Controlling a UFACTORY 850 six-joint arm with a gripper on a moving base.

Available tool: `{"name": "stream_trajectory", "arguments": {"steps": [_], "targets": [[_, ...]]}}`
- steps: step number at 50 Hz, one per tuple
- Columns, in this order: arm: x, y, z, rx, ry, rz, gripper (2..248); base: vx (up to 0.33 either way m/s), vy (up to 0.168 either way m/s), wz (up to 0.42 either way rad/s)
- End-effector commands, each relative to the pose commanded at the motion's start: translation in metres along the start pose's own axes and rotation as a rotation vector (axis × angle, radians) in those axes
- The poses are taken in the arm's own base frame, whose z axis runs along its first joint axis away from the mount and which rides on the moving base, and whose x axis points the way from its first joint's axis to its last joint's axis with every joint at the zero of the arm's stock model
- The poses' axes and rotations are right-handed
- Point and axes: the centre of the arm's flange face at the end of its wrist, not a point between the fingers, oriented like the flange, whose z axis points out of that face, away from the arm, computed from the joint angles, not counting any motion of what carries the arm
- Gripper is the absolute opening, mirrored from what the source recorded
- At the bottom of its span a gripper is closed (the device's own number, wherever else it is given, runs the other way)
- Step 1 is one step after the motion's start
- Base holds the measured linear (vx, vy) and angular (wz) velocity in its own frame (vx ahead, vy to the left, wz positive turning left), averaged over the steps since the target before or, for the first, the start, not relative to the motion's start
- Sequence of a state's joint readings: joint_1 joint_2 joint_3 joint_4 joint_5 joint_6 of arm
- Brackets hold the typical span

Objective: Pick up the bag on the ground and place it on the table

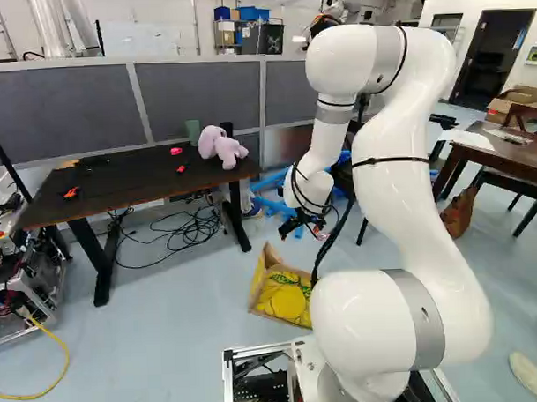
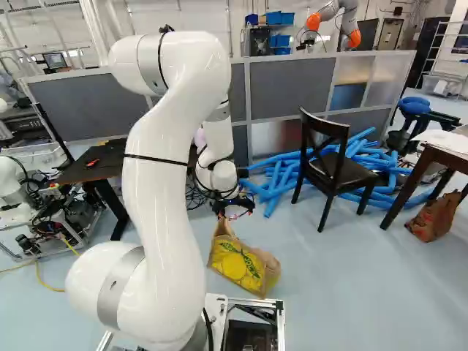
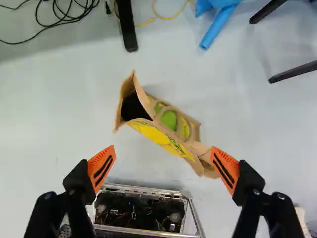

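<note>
Smooth, glossy arm; creased paper bag near six o'clock in the right base view; matt table at nine o'clock in the left one, plush toy at eleven.

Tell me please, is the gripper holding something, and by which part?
Nothing: the gripper is open, and the paper bag rests on the floor, below it.
</note>
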State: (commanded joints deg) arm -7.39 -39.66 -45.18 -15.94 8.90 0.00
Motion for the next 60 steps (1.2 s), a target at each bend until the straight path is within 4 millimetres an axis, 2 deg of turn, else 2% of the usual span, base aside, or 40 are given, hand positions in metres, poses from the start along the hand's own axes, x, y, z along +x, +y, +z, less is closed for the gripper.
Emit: {"name": "stream_trajectory", "arguments": {"steps": [15, 60], "targets": [[-0.005, 0.001, 0.022, 0.017, -0.086, -0.079, 247, 0.000, 0.000, 0.000], [-0.009, 0.003, 0.091, 0.078, -0.153, -0.548, 247, 0.000, 0.000, 0.000]]}}
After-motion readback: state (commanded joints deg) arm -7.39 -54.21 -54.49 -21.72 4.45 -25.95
